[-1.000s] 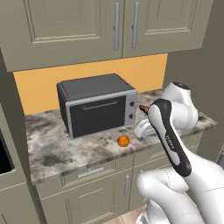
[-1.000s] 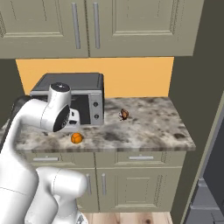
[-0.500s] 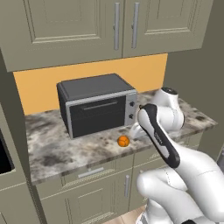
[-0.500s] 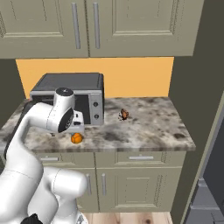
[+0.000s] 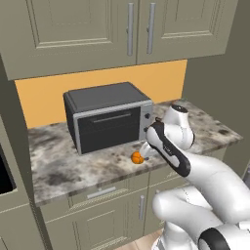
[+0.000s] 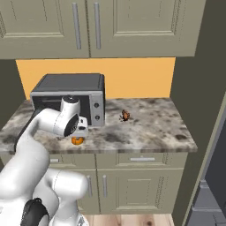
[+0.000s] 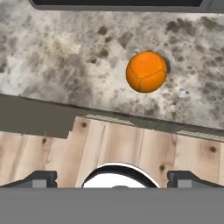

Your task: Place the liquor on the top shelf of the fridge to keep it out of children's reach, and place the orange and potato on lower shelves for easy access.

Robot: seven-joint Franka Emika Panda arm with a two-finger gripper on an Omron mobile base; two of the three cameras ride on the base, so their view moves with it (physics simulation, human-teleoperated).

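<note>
On my left the grey oven (image 5: 108, 117) sits far back on the table (image 5: 58, 171), the orange (image 5: 137, 157) lies near its front edge under my wide-open, empty jaws, the potato (image 6: 125, 115) further right.

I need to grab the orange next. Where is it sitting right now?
The orange sits on the marble counter near its front edge, just in front of the grey oven's right corner; in the hand view it lies upper right of centre.
</note>
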